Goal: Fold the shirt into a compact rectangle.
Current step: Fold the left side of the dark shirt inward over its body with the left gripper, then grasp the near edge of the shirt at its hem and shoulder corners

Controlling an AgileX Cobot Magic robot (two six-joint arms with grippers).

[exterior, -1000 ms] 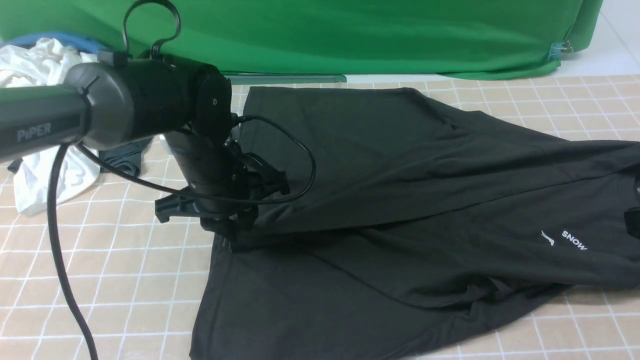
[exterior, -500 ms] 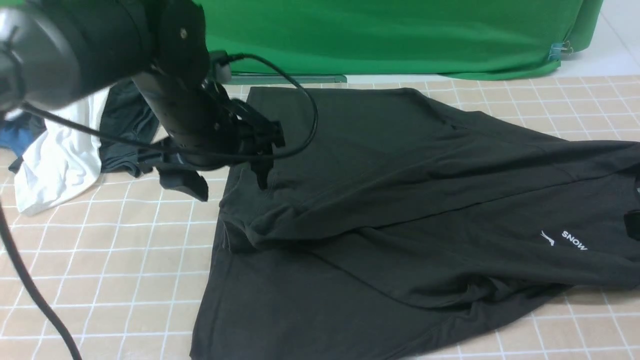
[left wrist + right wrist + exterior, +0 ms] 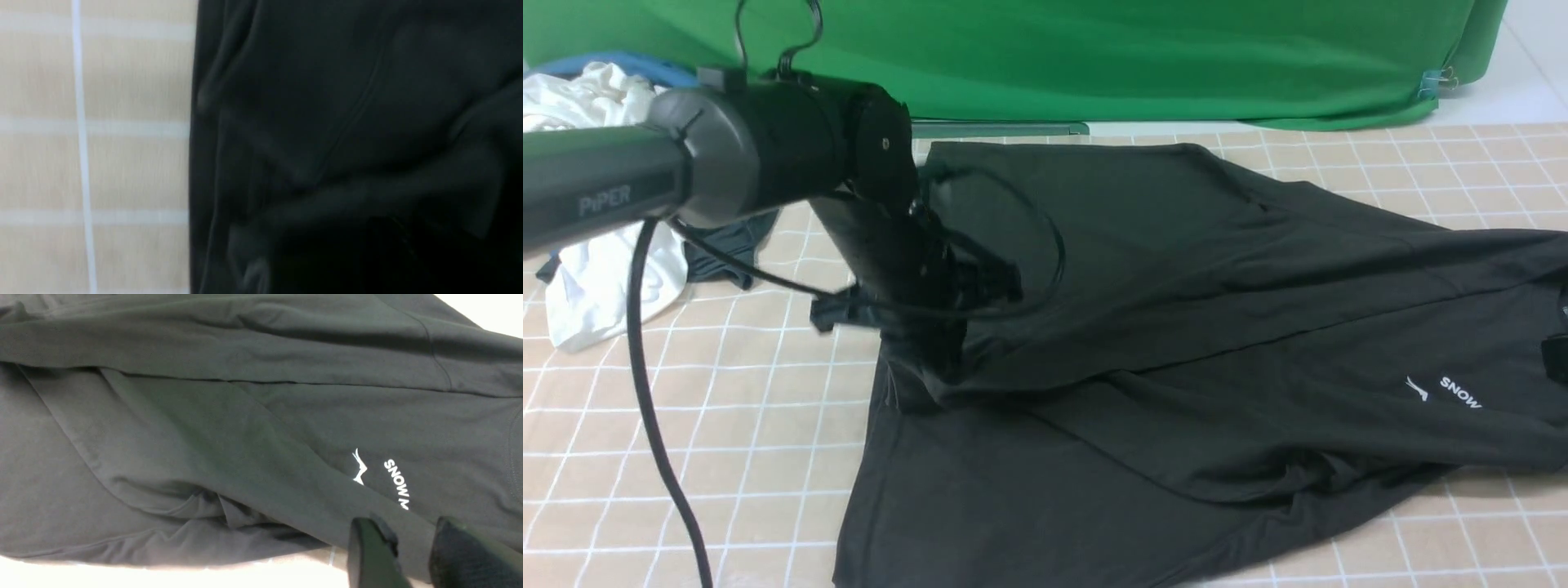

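**Edges and clearance.** The shirt [image 3: 1176, 343] lies spread on the desk [image 3: 686, 457], centre to right in the front view. Its right part runs out of frame. The far edge lies just short of the green backdrop [image 3: 1094, 57]. The left edge slants from the left gripper toward the near edge of the frame, where it is cut off. The near-right edge ends on bare desk. A far flap is folded over the body, and its edge runs diagonally from the bunched left corner toward the right. The logo [image 3: 1445, 392] is exposed below that edge. There is open desk at near left and far right. A white garment [image 3: 596, 269] and a dark grey garment [image 3: 723, 253] lie at far left, apart from the shirt.

**Left arm.** It reaches in from the left with the forearm level and the wrist bent down. The left gripper [image 3: 929, 359] is at the shirt's bunched left corner. Its fingers are closed. Whether cloth is pinched cannot be told: dark on dark in the front view, and blurred in the wrist view, which shows only the shirt's edge against the desk. Its cable [image 3: 662, 457] hangs across the near-left desk.

**Right arm.** The wrist view shows the right gripper [image 3: 404, 526] over the shirt's near edge, close to the logo. Its fingers [image 3: 372, 555] are partly apart, with flat cloth visible in the gap.
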